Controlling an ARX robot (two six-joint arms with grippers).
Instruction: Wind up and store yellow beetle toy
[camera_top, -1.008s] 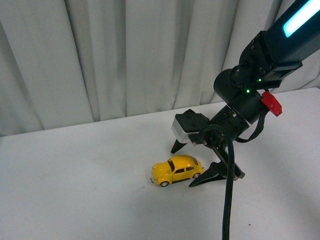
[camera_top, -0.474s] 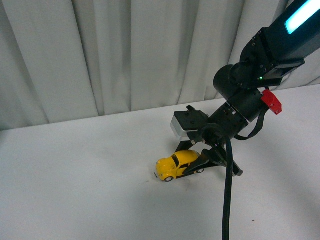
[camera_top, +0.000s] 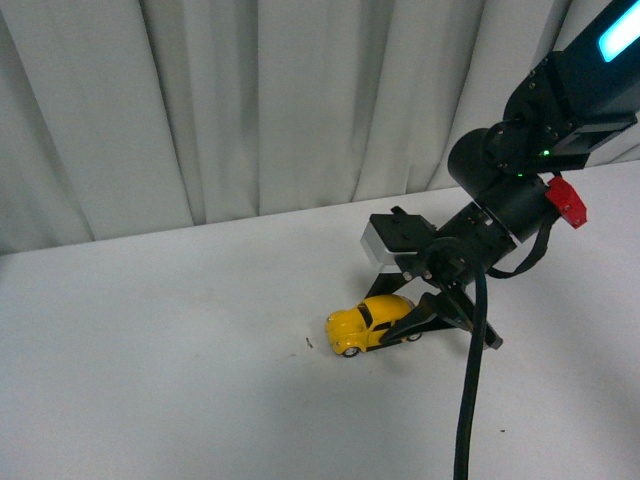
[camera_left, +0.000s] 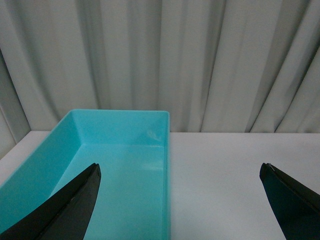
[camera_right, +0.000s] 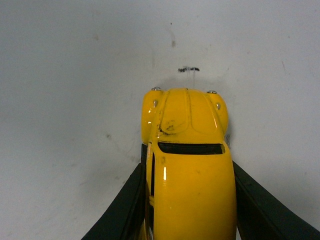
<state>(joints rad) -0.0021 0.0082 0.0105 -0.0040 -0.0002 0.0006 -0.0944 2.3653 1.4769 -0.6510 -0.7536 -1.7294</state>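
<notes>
The yellow beetle toy (camera_top: 365, 322) stands on its wheels on the white table, nose pointing left in the front view. My right gripper (camera_top: 405, 325) is shut on the toy's rear half, one black finger on each side. In the right wrist view the toy (camera_right: 187, 165) fills the space between the black fingers (camera_right: 122, 205), its bonnet pointing away from the camera. My left gripper (camera_left: 180, 200) is open and empty, and is out of the front view. A turquoise bin (camera_left: 117, 165) lies under its one finger.
The white table (camera_top: 150, 380) runs to a grey curtain (camera_top: 250, 100) at the back. A small dark speck (camera_top: 308, 346) lies on the table just ahead of the toy's nose. The right arm's black cable (camera_top: 470, 400) hangs over the table's front right.
My right gripper closed around the toy's rear, then slid to the right with it, dragging the toy backwards along the table. The speck now lies uncovered ahead of the nose.
</notes>
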